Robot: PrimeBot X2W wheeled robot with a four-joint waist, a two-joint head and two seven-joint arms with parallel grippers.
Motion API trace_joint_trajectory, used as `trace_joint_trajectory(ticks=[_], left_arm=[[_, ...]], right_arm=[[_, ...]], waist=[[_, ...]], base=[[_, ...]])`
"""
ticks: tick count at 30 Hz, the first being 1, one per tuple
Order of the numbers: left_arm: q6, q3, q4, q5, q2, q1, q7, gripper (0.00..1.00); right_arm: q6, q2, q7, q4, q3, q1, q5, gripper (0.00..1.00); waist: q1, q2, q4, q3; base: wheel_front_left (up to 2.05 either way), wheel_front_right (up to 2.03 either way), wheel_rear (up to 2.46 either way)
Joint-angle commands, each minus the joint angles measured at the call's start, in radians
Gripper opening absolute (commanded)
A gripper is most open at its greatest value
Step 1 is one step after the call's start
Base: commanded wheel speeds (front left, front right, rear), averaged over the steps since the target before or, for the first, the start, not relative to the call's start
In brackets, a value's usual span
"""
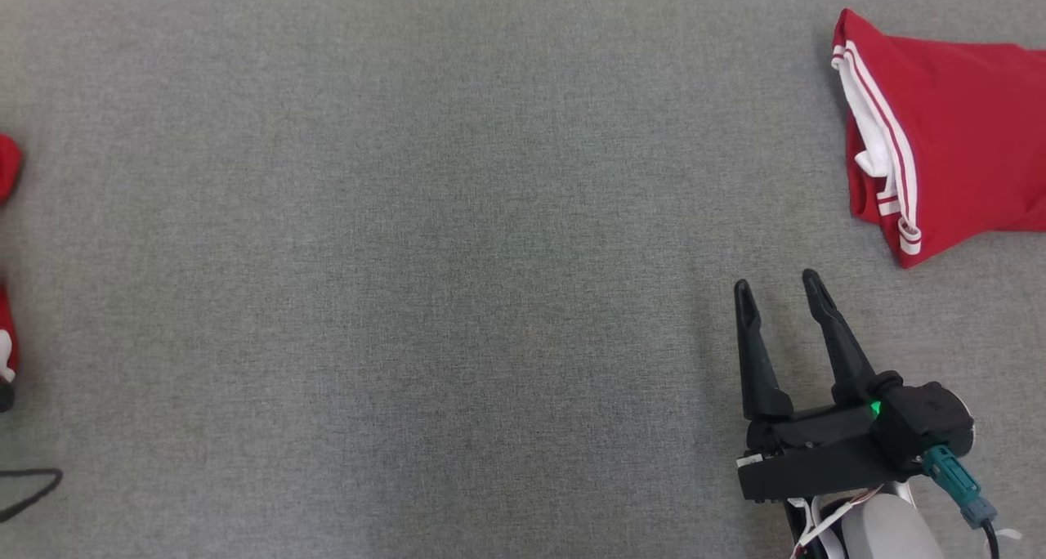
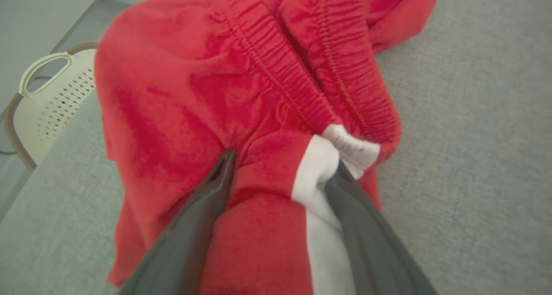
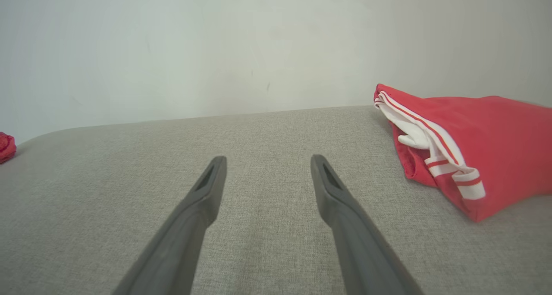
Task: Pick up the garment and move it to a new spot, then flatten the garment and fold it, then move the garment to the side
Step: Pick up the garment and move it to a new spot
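- left gripper jaws are wide open, pressed into the crumpled red garment, with a bump of cloth between them.
- to grab well, squeeze shut on that bump before lifting.
- right gripper is open too, over the grey table.

a broad grey woven-fabric surface ran back to a plain pale wall. beside its edge stood a cream perforated plastic basket with a loop handle, under soft even light.
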Motion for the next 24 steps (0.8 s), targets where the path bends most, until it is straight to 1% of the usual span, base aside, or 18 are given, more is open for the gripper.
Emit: trace_joint_trajectory(ticks=[1, 7, 8, 9, 12, 15, 20, 24], left_arm=[[0.002, -0.012, 0.037, -0.027, -0.015, 0.024, 0.056, 1.00], [0.002, -0.036, 0.045, -0.062, -0.003, 0.035, 0.094, 1.00], [0.002, -0.037, 0.043, -0.070, 0.000, 0.037, 0.090, 0.36], [0.002, -0.041, 0.037, -0.069, 0.003, 0.040, 0.076, 0.00], [0.003, -0.050, 0.021, -0.059, 0.023, 0.046, 0.019, 0.00], [0.025, -0.044, 0.005, -0.052, 0.026, 0.045, -0.077, 0.00], [0.022, -0.061, -0.024, -0.040, 0.026, 0.029, -0.209, 0.00], [0.019, -0.078, -0.083, -0.021, 0.035, 0.003, -0.316, 0.00]], right_arm=[[0.001, 0.000, -0.002, 0.001, 0.002, -0.004, -0.002, 1.00], [0.001, -0.001, -0.002, 0.006, 0.008, 0.002, -0.004, 1.00], [0.001, -0.001, -0.002, 0.007, 0.009, 0.005, -0.005, 1.00], [0.001, 0.000, -0.002, 0.008, 0.010, 0.008, -0.005, 1.00], [0.001, -0.001, -0.002, 0.011, 0.010, 0.021, -0.008, 1.00], [0.001, 0.000, -0.002, 0.015, 0.006, 0.026, 0.000, 1.00], [0.001, 0.000, -0.002, 0.020, 0.001, 0.049, 0.020, 1.00], [0.001, -0.001, -0.002, 0.024, 0.000, 0.056, 0.029, 1.00]], waist=[[0.0000, -0.0001, 0.002, -0.011], [0.0000, -0.0001, -0.001, -0.028], [0.0000, -0.0001, -0.001, -0.032], [0.0000, -0.0001, -0.002, -0.037], [0.0000, -0.0001, 0.000, -0.050], [0.0000, -0.0001, 0.005, -0.068], [0.0000, -0.0001, 0.023, -0.105], [0.0000, -0.0001, 0.033, -0.135]], base=[[0.00, 0.00, 0.00], [0.00, 0.00, 0.00], [0.00, 0.00, 0.00], [0.00, 0.00, 0.00], [0.00, 0.00, 0.00], [0.00, 0.00, 0.00], [0.00, 0.00, 0.00], [0.00, 0.00, 0.00]])
